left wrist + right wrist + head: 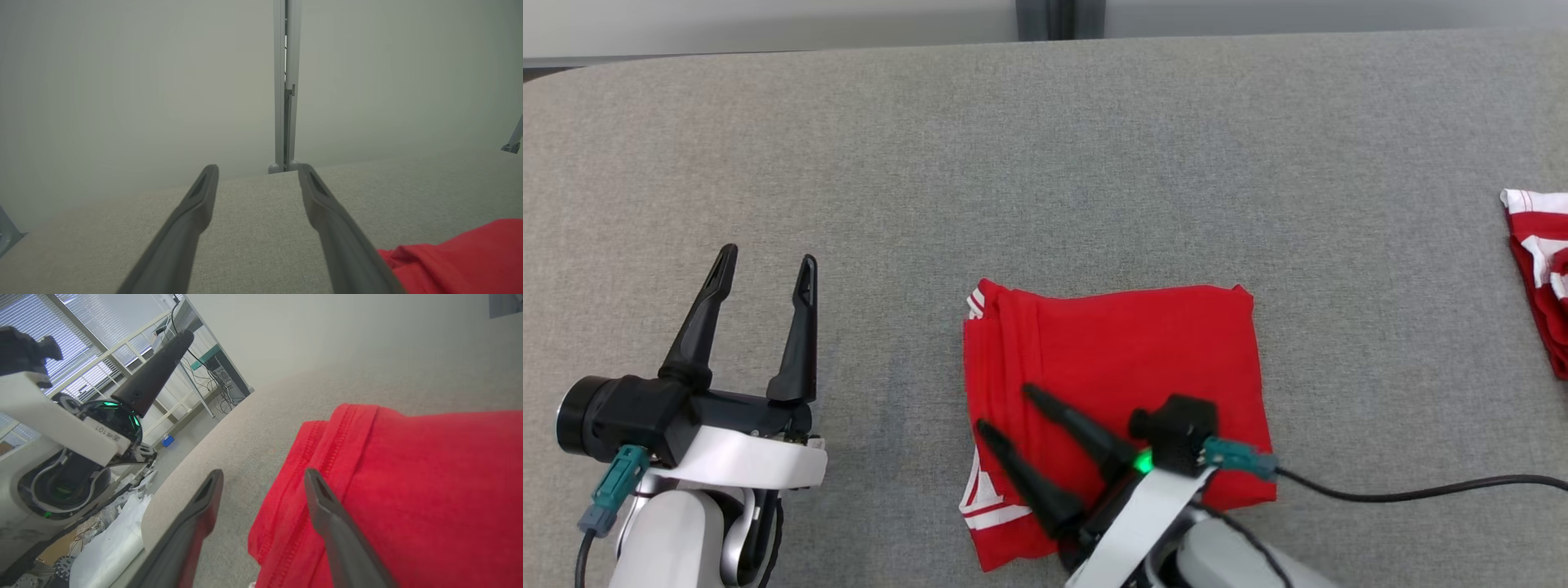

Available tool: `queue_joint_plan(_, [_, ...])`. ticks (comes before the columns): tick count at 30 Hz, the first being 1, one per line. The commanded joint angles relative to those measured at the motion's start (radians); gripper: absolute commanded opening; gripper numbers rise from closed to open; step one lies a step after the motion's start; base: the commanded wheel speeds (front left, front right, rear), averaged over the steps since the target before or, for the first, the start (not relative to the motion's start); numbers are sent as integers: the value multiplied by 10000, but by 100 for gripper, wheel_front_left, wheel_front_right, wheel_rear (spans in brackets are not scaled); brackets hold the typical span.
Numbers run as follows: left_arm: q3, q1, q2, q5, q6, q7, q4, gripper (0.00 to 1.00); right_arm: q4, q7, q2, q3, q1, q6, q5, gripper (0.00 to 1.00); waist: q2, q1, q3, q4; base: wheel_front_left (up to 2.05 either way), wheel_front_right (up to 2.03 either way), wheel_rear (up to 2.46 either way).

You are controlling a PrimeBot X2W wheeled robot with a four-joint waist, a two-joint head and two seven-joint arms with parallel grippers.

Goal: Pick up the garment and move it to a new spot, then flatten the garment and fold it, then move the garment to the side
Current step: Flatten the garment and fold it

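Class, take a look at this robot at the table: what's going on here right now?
A two-armed robot is working on a red garment, which lies folded into a rough square on the grey table. Its right hand is over the garment's near left part, fingers open and gripping nothing. Its left hand is open too, off to the left above bare table. A red and white cloth lies at the table's right edge.
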State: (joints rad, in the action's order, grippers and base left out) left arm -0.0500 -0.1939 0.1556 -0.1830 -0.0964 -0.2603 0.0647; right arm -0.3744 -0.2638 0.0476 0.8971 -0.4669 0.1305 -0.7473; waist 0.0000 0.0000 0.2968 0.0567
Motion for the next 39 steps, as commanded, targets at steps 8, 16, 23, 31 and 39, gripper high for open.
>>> queue_joint_plan(8, [231,-244,49,88,-114,-31,47,100,738,-20,74,252,-484,7,-31,100,0,0,16,-219,0,0,0])
queue_joint_plan(16, [534,-168,84,179,-160,-31,-98,100,2330,-21,69,-3504,402,7,1854,100,0,0,-70,-463,0,0,0])
queue_joint_plan(23, [691,76,65,320,-159,-31,-247,100,2723,-22,94,-6149,1405,7,3643,100,0,0,-308,-637,0,0,0])
queue_joint_plan(31, [792,541,44,506,-62,-31,-408,100,2793,314,450,-7719,2483,6,4891,100,0,0,-628,-732,0,0,0])
queue_joint_plan(39, [833,1197,-73,493,60,-31,-491,100,3108,900,498,-8128,3524,6,5433,100,0,0,-1038,-735,0,0,0])
